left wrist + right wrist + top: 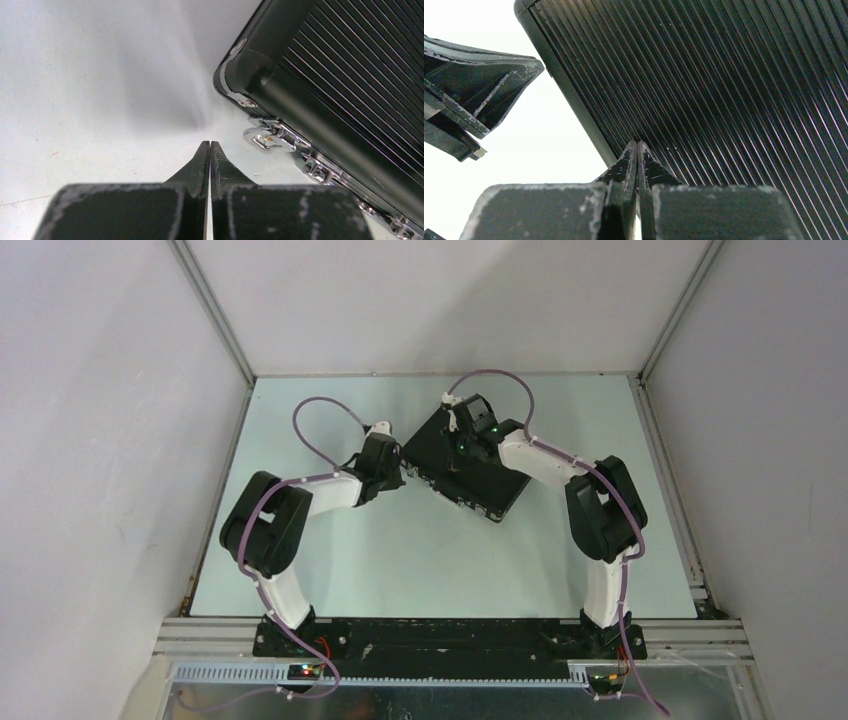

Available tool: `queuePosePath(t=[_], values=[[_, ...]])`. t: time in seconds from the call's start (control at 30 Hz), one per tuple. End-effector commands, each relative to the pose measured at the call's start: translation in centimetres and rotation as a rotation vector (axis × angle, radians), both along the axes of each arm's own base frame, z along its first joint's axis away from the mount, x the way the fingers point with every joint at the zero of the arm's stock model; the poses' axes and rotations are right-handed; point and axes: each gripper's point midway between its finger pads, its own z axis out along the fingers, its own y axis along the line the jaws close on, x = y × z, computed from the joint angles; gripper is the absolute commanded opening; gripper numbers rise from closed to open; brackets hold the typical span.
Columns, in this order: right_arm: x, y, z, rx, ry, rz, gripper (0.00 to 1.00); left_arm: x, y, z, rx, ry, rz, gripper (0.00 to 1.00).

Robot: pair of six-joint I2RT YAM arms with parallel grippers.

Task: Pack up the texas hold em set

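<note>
Briefcase [350, 75] latch [267, 138] clear from left wrist

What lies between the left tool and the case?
Only bare table, seen in the left wrist view; the shut left tool sits short of the case and its latch.

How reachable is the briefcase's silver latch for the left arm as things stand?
Probably yes: the shut left gripper sits just beside the latch on the closed briefcase, with only table surface between them.
</note>
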Motion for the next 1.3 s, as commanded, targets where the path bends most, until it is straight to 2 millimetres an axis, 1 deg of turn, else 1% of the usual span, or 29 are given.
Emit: queuePosePath(t=[0.0,0.07,0.13,0.2,0.23,0.3,0.33,0.37,0.4,0.43,0.47,0.53,0.63,0.7,0.8,0.87,0.93,1.0,1.07,1.1,1.13,1.17,1.2,1.23,1.27], values=[[-1.8,-2.1,-2.7,-0.099,0.073,-0.017,0.0,1.7,0.4,2.9,-0.026,-0.091,0.052,0.0],[-1.8,-2.1,-2.7,-0.099,0.073,-0.017,0.0,1.5,0.1,3.2,-0.047,-0.099,0.047,0.0],[-1.7,-2.1,-2.7,-0.098,0.073,-0.017,0.0,1.7,-0.4,2.8,-0.06,-0.081,0.036,0.0],[-1.7,-2.0,-2.6,-0.094,0.073,-0.017,0.0,1.9,-1.9,2.4,-0.101,-0.054,-0.003,0.0],[-1.8,-2.0,-2.6,-0.093,0.073,-0.015,0.0,2.4,-2.7,2.4,-0.129,-0.057,-0.009,0.0],[-1.8,-2.0,-2.7,-0.093,0.074,-0.016,0.0,2.6,-4.6,2.4,-0.192,-0.06,-0.045,0.0],[-1.8,-2.0,-2.7,-0.094,0.074,-0.017,0.0,2.8,-5.5,2.8,-0.219,-0.064,-0.064,0.0],[-1.8,-2.0,-2.7,-0.092,0.075,-0.016,0.0,2.8,-6.2,2.2,-0.235,-0.046,-0.075,0.0],[-1.8,-2.0,-2.7,-0.092,0.076,-0.017,0.0,3.1,-7.0,2.6,-0.256,-0.045,-0.098,0.0],[-1.8,-2.1,-2.7,-0.091,0.076,-0.017,0.0,3.0,-7.3,1.9,-0.255,-0.026,-0.101,0.0],[-1.8,-2.1,-2.7,-0.09,0.075,-0.018,0.0,3.1,-7.5,1.9,-0.263,-0.024,-0.108,0.0],[-1.8,-2.2,-2.7,-0.089,0.075,-0.02,0.0,2.9,-7.3,1.6,-0.255,-0.022,-0.105,0.0],[-1.8,-2.4,-2.8,-0.088,0.076,-0.022,0.0,2.3,-6.1,1.6,-0.208,-0.023,-0.092,0.0],[-1.8,-2.5,-2.6,-0.084,0.073,-0.025,0.0,2.1,-4.4,2.0,-0.154,-0.048,-0.048,0.0],[-1.8,-2.4,-2.6,-0.081,0.071,-0.025,0.0,0.9,-2.8,3.0,-0.124,-0.074,-0.024,0.0],[-1.8,-2.4,-2.6,-0.081,0.072,-0.025,0.0,0.1,-2.4,3.6,-0.133,-0.083,-0.018,0.0],[-1.9,-2.4,-2.6,-0.078,0.073,-0.023,0.0,-0.7,-2.4,3.6,-0.152,-0.076,-0.02,0.0],[-1.8,-2.4,-2.7,-0.077,0.074,-0.024,0.0,-1.1,-2.6,3.5,-0.165,-0.072,-0.022,0.0],[-1.8,-2.4,-2.7,-0.078,0.074,-0.024,0.0,-0.8,-3.0,3.4,-0.175,-0.073,-0.03,0.0],[-1.8,-2.4,-2.7,-0.078,0.075,-0.025,0.0,-0.2,-3.9,4.2,-0.2,-0.083,-0.052,0.0],[-1.8,-2.4,-2.7,-0.079,0.075,-0.025,0.0,0.2,-4.4,3.2,-0.194,-0.061,-0.063,0.0],[-1.8,-2.4,-2.8,-0.079,0.076,-0.025,0.0,1.2,-5.3,3.0,-0.204,-0.054,-0.08,0.0],[-1.8,-2.4,-2.7,-0.079,0.075,-0.026,0.0,1.6,-6.1,3.1,-0.229,-0.053,-0.096,0.0],[-1.8,-2.5,-2.7,-0.082,0.074,-0.025,0.0,2.6,-6.8,3.0,-0.244,-0.054,-0.103,0.0],[-1.8,-2.6,-2.7,-0.084,0.073,-0.027,0.0,3.1,-7.3,3.3,-0.266,-0.061,-0.109,0.0]])
